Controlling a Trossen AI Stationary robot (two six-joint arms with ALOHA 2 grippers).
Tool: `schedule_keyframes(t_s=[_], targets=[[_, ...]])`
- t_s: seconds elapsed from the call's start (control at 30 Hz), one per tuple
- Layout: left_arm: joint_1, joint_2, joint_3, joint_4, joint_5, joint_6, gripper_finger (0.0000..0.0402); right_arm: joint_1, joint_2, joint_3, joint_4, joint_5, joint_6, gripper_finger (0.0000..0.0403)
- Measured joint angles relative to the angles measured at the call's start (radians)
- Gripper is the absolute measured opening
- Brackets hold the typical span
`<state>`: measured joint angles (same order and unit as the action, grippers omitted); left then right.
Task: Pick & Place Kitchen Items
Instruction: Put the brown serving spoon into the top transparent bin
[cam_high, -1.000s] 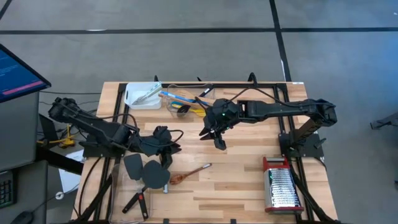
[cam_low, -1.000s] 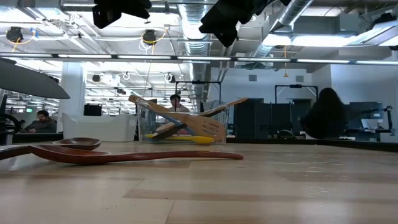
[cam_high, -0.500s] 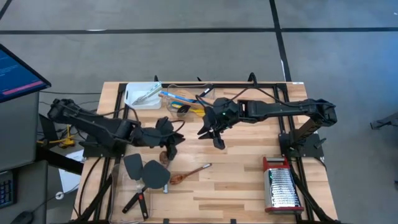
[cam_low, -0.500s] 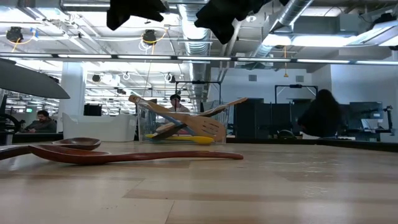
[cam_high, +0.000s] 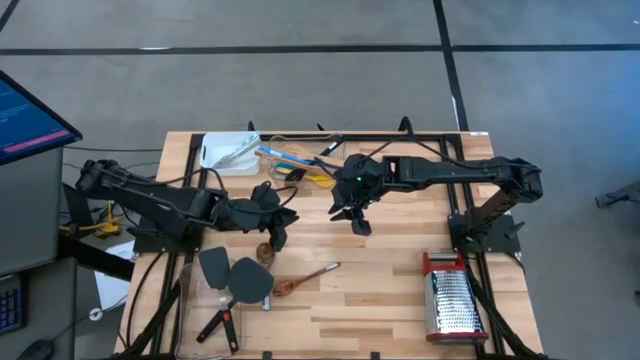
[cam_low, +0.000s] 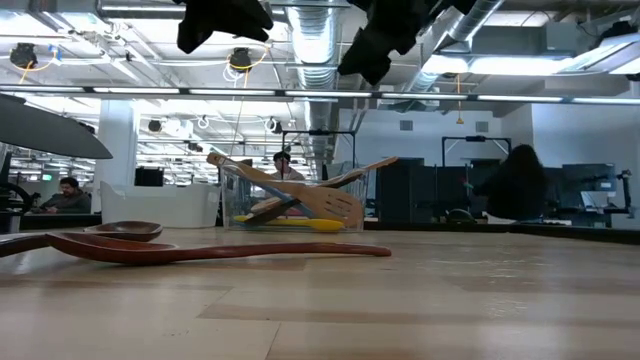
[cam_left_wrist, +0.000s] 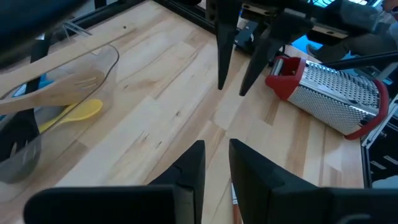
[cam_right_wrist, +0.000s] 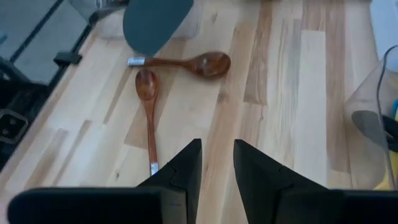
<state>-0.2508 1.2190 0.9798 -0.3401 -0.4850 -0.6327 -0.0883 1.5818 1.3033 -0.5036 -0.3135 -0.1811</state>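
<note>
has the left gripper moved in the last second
Yes. In the high view the left gripper has shifted toward the table's middle, nearer the clear tub.

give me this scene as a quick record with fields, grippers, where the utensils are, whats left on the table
left gripper: empty, jaws slightly apart, above mid-table
right gripper: empty, jaws slightly apart, above table centre
clear tub: back of table, holds blue, yellow and wooden utensils
white tray: beside the tub, holds pale utensils
loose on table: two brown wooden spoons
clear bin: front left, holds dark grey spatulas
box grater: lying flat, front right
</note>
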Motion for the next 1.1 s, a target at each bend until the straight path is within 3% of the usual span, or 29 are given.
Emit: schedule_keyframes(t_s=[0.27, 0.47, 0.6, 0.83, 1.1], targets=[[0.000, 0.000, 0.000, 0.001, 0.060, 0.001, 0.0053, -0.006, -0.032, -0.078, 0.084, -0.003, -0.029, 0.0087], [0.004, 0.000, 0.000, 0.002, 0.062, 0.000, 0.0053, -0.054, -0.206, -0.276, 0.271, -0.003, 0.035, 0.0087], [0.024, 0.000, 0.000, 0.002, 0.119, 0.008, 0.0053, -0.073, -0.359, -0.429, 0.432, -0.004, 0.085, 0.0087], [0.126, 0.048, 0.002, 0.004, 0.425, 0.046, 0.0053, -0.053, -0.592, -0.623, 0.517, -0.004, 0.093, 0.0087], [0.297, 0.258, 0.002, -0.086, 0.838, -0.059, 0.0053, -0.051, -0.731, -0.704, 0.527, 0.001, 0.094, 0.0087]])
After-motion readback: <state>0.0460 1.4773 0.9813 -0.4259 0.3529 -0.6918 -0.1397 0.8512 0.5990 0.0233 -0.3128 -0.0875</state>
